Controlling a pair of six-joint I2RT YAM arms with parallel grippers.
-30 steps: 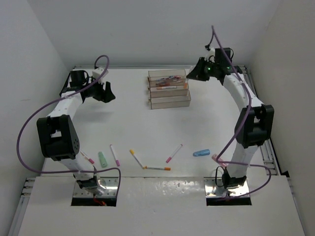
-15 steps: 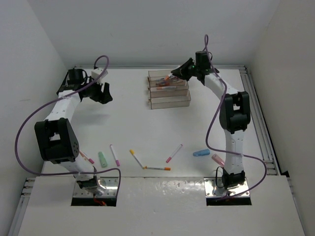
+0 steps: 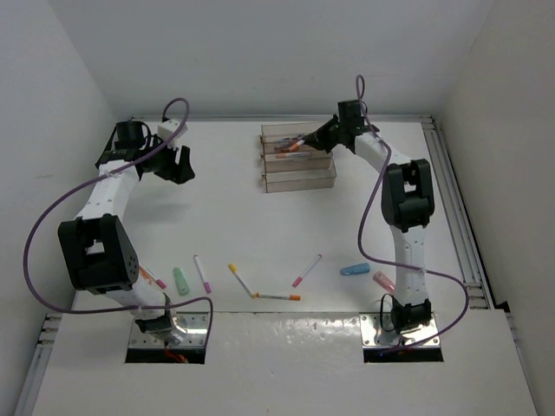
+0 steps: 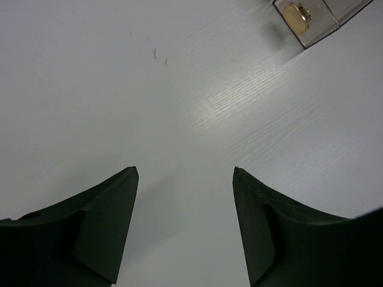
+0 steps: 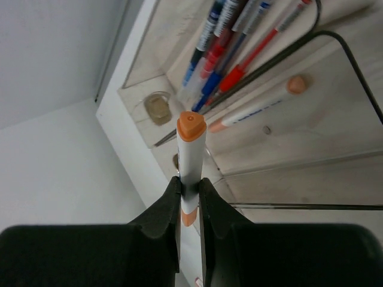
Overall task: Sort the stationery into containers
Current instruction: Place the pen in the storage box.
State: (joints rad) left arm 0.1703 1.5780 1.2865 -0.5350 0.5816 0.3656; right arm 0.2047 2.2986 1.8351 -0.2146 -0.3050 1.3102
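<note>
Scanning the near side of the table [image 3: 260, 225], what do we find loose?

— We count five thin pens. A pink-capped pen [image 3: 153, 278] lies by the left arm's base, then a second pink pen [image 3: 202, 273] and a yellow-tipped pen [image 3: 240, 279]. An orange-tipped pen [image 3: 277, 296] has one end right by the yellow one's, and a third pink pen [image 3: 307, 269] follows. A stubby green piece [image 3: 180, 280] lies between the first two. A blue piece [image 3: 355, 269] and a pink piece [image 3: 383, 281] lie near the right arm's base.

— And the trays?

— We see three clear trays [image 3: 299, 179] stepped at the far middle, well apart from all that. One holds several blue and red pens [image 5: 224, 42]. A spare orange-capped marker [image 5: 257, 110] lies beside them, though we cannot tell in which compartment.

— What crowds us?

— The right arm's lower link rises just beside the pink piece.

— How do we stand?

— Our right arm reaches far forward and bends left. The right gripper [image 5: 190, 190] hangs over the back tray, clamped on a white marker [image 5: 191, 146] whose orange cap points at the trays. Our left arm stretches to the far left. The left gripper [image 4: 185, 173] hovers above bare table with its jaws spread wide and empty. A tray corner with a gold stud [image 4: 296, 15] shows at the top right of its wrist view.
</note>
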